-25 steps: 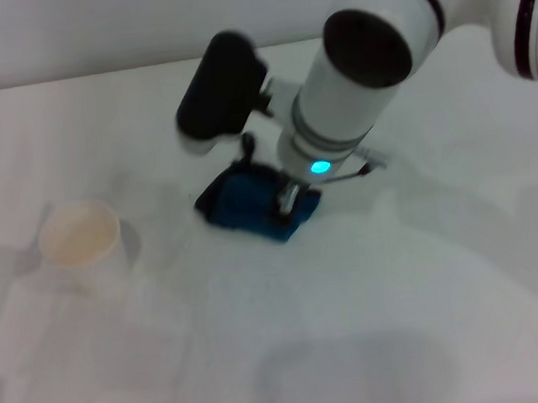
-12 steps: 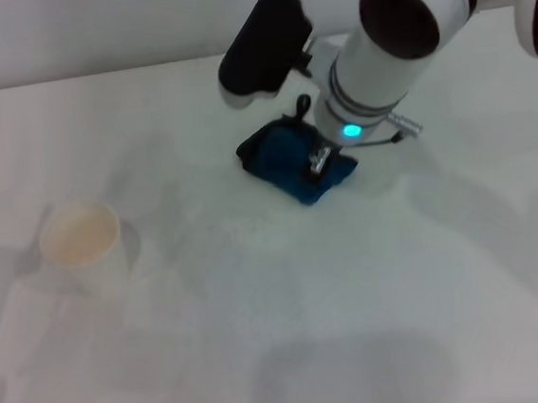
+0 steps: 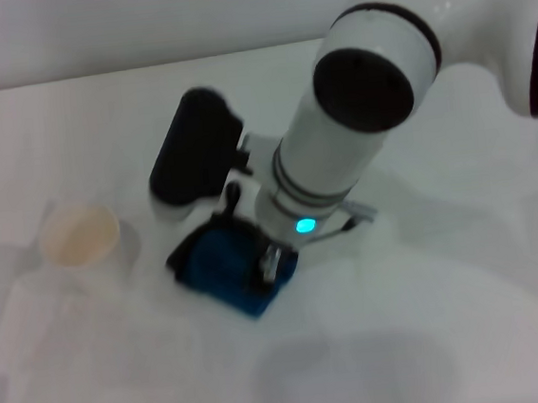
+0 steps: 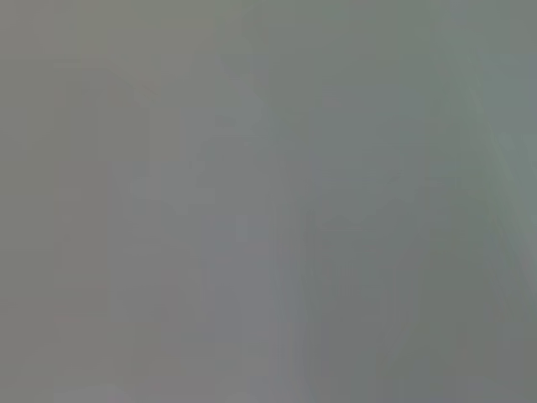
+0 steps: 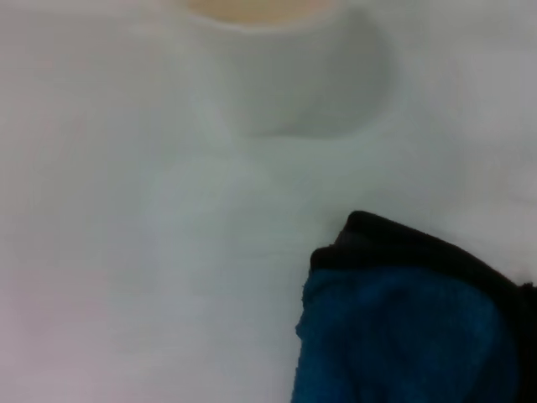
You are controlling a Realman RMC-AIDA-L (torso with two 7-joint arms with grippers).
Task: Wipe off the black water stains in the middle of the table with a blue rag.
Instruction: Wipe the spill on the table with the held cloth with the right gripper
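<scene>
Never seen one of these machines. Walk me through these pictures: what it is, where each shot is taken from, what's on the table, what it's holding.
This is a two-armed robot with cameras on its head and on each wrist. The head view looks down at a broad white matte tabletop. The big white and black arm is the robot's right arm; its right claw presses down on a small folded bright blue cloth with black edging. The claw pinches the cloth. Beside the cloth stands a pale translucent cup. No dark stain shows on the bare table. The right wrist view, taken from that arm, shows the same cloth and cup close up. The left wrist view shows only plain grey; the left claw is not visible.
</scene>
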